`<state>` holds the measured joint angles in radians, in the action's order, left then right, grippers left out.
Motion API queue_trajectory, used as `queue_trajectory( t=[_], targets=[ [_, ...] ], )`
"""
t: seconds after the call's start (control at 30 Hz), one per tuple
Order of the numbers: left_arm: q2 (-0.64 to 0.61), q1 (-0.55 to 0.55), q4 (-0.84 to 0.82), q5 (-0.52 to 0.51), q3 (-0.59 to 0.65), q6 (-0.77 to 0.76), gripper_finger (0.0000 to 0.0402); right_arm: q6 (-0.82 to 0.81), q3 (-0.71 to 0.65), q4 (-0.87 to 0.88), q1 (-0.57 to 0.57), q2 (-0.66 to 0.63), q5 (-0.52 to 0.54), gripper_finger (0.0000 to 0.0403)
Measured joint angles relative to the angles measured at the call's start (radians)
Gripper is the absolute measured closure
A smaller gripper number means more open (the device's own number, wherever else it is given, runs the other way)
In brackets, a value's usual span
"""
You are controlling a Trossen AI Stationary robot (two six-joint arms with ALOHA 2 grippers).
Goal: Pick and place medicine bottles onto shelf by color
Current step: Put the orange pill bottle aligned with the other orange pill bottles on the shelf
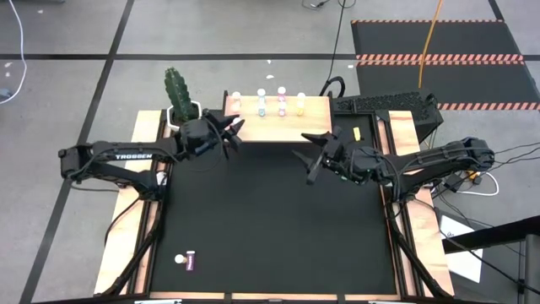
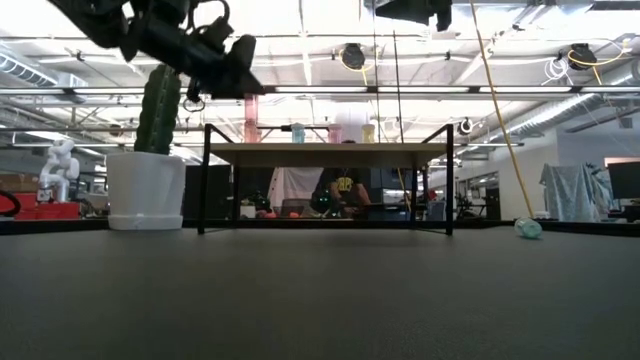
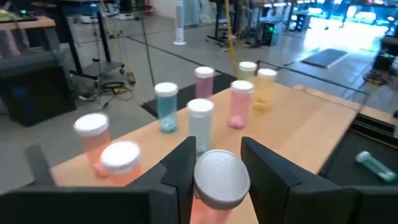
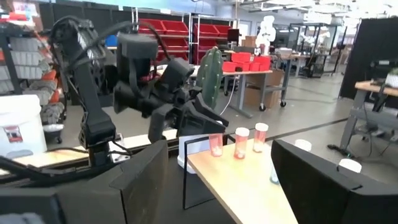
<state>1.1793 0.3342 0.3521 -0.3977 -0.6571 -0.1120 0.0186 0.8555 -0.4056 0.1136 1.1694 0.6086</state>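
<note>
Item: red-bodied, white-capped bottle (image 3: 216, 183), pinched between the two dark fingers of the left gripper (image 1: 229, 131). In the left wrist view the cap faces the camera and the body runs away from it, so the long axis lies roughly along the fingers.

Location: held at the left end of the shelf (image 1: 314, 127), just above or at its near edge; the high view places the gripper beside the cactus pot (image 1: 183, 108).

Relation governing the coming move, as a judgement: two red bottles (image 3: 106, 149) already stand on the board just beside the held one, on the cactus side. The free spot lies close ahead of the fingers, so a short advance and a lowering should suffice. The left arm is nearer by far.

Shelf contents: blue bottles (image 3: 166, 106), pink bottles (image 3: 239, 102) and yellow bottles (image 3: 264, 87) in paired rows, upright.

Off-shelf stock: one purple bottle (image 1: 187, 261) lying on its side near the table's front left; a pale green bottle (image 3: 373, 165) lying beyond the shelf's far end.

Right gripper (image 1: 310, 152): fingers spread wide, holding nothing, hovering over the black mat (image 1: 270, 228) near the shelf's right half.

View differences: both wrist views and the low view show the grasped bottle; the high view hides it under the gripper. The low view shows the shelf edge-on on black legs, with bottle tops barely visible.
</note>
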Motion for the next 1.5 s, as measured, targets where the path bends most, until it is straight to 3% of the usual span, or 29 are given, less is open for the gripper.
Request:
queue_trajectory(
  t=[0.17, 0.37, 1.3, 1.5],
  targets=[
    [-0.001, 0.049, 0.044, 0.005, 0.046, 0.001, 0.0280, -0.062, 0.000, 0.029, -0.001, 0.000, 0.000, 0.0120],
    [0.016, 0.095, 0.046, 0.093, 0.074, -0.063, 0.0277, -0.107, 0.000, 0.051, 0.000, 0.000, 0.001, 0.0119],
    [0.054, 0.099, 0.067, 0.092, 0.072, -0.074, 0.0267, -0.111, 0.000, 0.041, -0.003, 0.000, 0.026, 0.0119],
    [0.055, 0.099, 0.066, 0.093, 0.073, -0.077, 0.0228, -0.118, 0.000, 0.041, -0.003, 0.000, 0.026, 0.0119]
  ],
)
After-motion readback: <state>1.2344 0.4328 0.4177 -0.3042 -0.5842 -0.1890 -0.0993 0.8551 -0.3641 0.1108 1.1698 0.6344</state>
